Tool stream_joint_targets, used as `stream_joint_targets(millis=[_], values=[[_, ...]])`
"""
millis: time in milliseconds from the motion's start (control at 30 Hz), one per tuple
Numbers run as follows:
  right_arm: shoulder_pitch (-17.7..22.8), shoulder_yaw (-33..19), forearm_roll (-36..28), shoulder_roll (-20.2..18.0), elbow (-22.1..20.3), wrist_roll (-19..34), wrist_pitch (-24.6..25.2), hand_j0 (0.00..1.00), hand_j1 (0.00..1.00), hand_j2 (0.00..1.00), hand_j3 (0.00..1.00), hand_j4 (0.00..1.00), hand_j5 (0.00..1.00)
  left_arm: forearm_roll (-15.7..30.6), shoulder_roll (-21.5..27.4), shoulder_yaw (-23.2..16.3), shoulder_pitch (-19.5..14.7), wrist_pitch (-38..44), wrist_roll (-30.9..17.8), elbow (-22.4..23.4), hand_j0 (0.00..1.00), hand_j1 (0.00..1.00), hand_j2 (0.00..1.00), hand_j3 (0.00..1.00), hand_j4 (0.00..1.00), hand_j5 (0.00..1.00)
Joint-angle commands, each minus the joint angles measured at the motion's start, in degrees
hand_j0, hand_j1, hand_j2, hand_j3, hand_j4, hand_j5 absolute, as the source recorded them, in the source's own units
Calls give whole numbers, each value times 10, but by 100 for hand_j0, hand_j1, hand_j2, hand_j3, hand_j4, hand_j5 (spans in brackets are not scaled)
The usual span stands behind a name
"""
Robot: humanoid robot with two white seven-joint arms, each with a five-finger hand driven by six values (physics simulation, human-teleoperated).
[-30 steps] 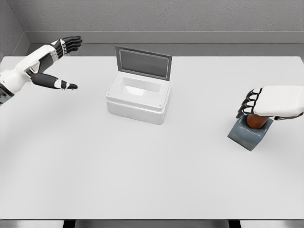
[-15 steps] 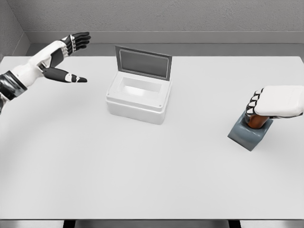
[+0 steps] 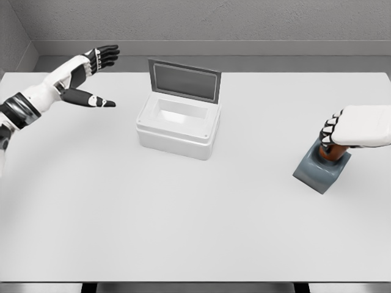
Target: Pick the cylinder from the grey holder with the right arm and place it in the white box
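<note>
Right hand [image 3: 360, 126] now further right, fingers [image 3: 330, 130] curled around brown cylinder [image 3: 325, 152] in grey wedge-shaped holder [image 3: 319, 171].

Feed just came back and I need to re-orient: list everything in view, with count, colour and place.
table: one, white, fills the view
white box: one, lid up at its rear, centre-left of the table
grey holder: one, grey, right side of the table
cylinder: one, brown, standing in the holder, mostly hidden by the hand
left hand: one, white and black, fingers spread, above the far left of the table
right hand: one, white, curled over the cylinder's top
</note>
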Motion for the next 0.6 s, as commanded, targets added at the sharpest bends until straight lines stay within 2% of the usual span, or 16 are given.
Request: stream_joint_targets(millis=[0, 133, 200, 333, 567], values=[[0, -2, -2, -4, -5, 0, 1, 54, 54, 54, 54, 54, 54, 3, -4, 0, 0, -1, 0, 7, 100, 100, 100, 100, 100, 100], [1, -22, -4, -10, -8, 0, 1, 54, 54, 54, 54, 54, 54, 4, -7, 0, -1, 4, 0, 11, 100, 100, 100, 100, 100, 100], [0, -29, -6, -7, -9, 0, 1, 54, 54, 54, 54, 54, 54, 4, -16, 0, -15, 4, 0, 40, 100, 100, 100, 100, 100, 100], [-1, -31, -6, -1, -12, 0, 1, 54, 54, 54, 54, 54, 54, 5, -16, -1, -18, 5, 0, 42, 100, 100, 100, 100, 100, 100], [-25, -37, -8, 35, -11, 0, 1, 54, 54, 54, 54, 54, 54, 5, -17, -7, -21, 7, 0, 46, 100, 100, 100, 100, 100, 100]])
